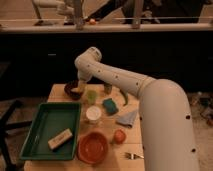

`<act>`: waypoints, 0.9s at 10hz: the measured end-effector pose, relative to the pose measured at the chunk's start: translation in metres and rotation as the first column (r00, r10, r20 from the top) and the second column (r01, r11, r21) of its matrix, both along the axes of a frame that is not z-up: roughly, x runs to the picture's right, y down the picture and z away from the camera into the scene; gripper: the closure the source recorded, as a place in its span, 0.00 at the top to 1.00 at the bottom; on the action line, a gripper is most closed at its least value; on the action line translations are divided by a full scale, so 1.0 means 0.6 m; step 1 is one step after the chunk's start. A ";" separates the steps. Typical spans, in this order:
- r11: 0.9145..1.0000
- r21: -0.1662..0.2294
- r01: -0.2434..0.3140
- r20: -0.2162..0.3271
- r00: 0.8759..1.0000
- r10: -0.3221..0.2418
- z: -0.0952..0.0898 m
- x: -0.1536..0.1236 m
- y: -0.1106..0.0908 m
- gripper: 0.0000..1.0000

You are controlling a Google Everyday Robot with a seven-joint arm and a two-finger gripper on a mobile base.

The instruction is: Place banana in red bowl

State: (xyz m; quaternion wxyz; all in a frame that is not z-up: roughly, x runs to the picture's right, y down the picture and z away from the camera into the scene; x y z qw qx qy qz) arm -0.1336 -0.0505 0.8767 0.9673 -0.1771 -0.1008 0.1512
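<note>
Gripper [80, 86], seemingly over the brown bowl [68, 90], blurred.

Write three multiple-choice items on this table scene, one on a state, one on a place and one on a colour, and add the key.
1. What state is the red bowl in?
A. Overturned
B. Full of food
C. Upright and empty

2. Where is the gripper?
A. Over the red bowl
B. At the dark brown bowl
C. Inside the tray

3. What colour is the tray holding the tan block?
A. Green
B. White
C. Blue

Key:
1 C: its open inside faces up with nothing in it.
2 B: the arm bends down to that bowl at the table's far left.
3 A: its floor and walls are green.
</note>
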 end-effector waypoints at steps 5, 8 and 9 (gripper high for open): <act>0.998 -0.035 0.044 -0.001 0.999 -0.044 0.044 -0.030 0.013 0.80; 0.995 -0.055 0.078 -0.008 0.997 -0.079 0.073 -0.038 0.024 0.80; 0.995 -0.064 0.081 -0.011 0.997 -0.082 0.083 -0.030 0.025 0.80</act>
